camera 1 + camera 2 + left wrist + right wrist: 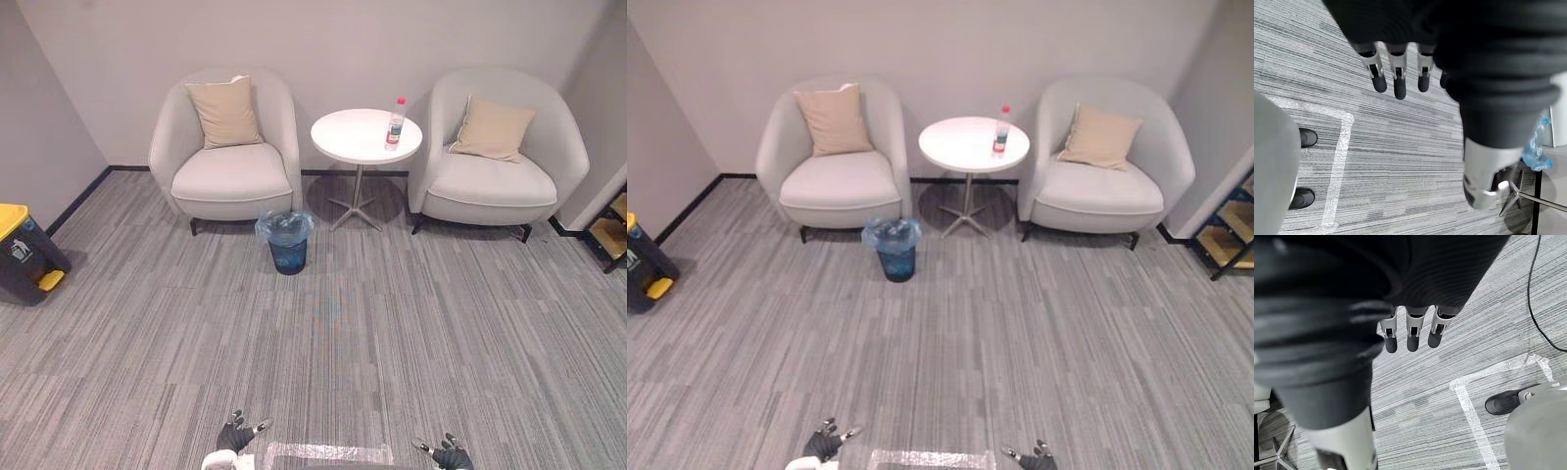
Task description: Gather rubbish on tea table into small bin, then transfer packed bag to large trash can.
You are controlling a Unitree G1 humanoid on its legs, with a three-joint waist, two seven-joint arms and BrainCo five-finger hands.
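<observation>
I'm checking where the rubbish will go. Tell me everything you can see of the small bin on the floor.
The small bin is round, dark blue and upright on the grey carpet. A pale blue, see-through plastic bag lines it, bunched loosely over its rim. It stands by the front corner of the left armchair, to the left of the round white table and its foot. Its contents cannot be made out.

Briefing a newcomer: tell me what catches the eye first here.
A round white tea table stands between two pale armchairs, a red-capped bottle upright near its right edge. A small bin lined with a blue bag sits on the carpet before the left armchair; a yellow-lidded trash can stands by the left wall.
</observation>
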